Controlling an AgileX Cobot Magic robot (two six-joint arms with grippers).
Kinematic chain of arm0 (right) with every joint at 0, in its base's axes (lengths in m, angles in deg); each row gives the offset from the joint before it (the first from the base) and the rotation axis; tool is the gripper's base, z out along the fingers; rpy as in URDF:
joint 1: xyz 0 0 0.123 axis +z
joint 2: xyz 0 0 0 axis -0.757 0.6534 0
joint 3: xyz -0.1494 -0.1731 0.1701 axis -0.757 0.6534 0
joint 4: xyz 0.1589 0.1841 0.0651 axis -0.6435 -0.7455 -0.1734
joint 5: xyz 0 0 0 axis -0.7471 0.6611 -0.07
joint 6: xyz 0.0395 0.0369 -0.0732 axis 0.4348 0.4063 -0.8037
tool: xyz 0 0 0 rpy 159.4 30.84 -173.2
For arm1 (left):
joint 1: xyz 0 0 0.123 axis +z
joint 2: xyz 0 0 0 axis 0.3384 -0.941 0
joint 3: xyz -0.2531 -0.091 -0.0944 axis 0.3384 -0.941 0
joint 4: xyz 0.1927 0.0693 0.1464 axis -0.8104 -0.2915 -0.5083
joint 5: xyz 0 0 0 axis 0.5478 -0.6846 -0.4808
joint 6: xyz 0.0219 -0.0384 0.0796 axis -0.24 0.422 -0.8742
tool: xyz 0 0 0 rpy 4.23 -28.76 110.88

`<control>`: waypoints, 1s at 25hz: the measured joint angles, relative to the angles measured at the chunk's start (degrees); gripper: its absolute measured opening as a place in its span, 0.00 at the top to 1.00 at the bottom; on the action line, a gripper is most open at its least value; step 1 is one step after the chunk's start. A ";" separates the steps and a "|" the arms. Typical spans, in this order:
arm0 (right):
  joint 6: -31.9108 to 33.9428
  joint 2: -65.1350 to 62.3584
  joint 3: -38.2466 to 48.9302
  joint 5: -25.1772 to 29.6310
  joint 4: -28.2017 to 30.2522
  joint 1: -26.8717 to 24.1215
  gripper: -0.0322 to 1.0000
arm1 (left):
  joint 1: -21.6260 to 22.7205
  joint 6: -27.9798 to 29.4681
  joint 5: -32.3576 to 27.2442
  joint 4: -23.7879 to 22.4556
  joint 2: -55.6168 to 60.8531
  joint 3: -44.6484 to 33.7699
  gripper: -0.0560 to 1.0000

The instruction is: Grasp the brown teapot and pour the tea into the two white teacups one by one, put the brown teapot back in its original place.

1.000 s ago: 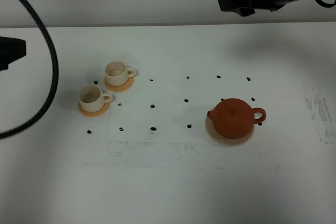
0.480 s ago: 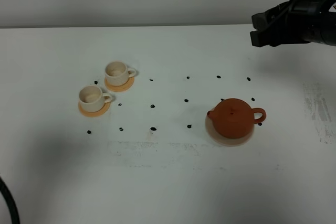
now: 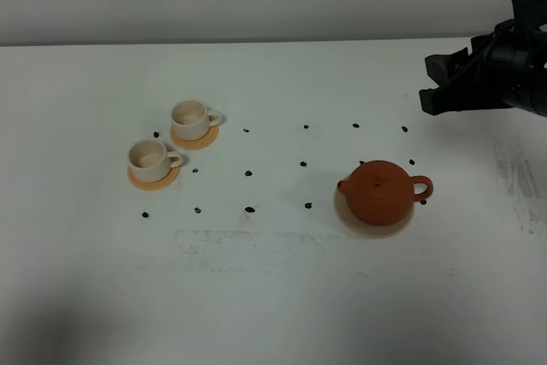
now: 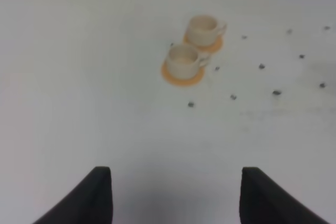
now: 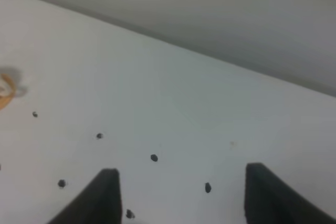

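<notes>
The brown teapot point(image 3: 381, 191) sits with its lid on upon the pale round disc, its original place point(image 3: 369, 223), right of centre; its handle points right and its spout left. Two white teacups point(image 3: 191, 117) point(image 3: 149, 157) stand on orange coasters at the left, also seen in the left wrist view point(image 4: 202, 28) point(image 4: 183, 59). No tea shows; the cups' insides look pale. My right gripper point(image 3: 430, 83) hangs open above the table, behind and to the right of the teapot. My left gripper point(image 4: 176, 171) is open and empty, well short of the cups.
Small dark dots point(image 3: 249, 173) mark a grid on the white table between the cups and the teapot. Faint scuff marks point(image 3: 520, 179) run along the right side. An orange coaster edge point(image 5: 4, 85) shows in the right wrist view.
The right arm swung from the top middle toward the right edge and came lower. The left arm and its black cable left the exterior view. Teapot and cups stayed put.
</notes>
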 joint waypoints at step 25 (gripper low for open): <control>-0.16 -1.80 0.00 4.45 0.20 0.00 0.53 | -2.37 2.45 -1.86 -2.56 6.79 -9.59 0.47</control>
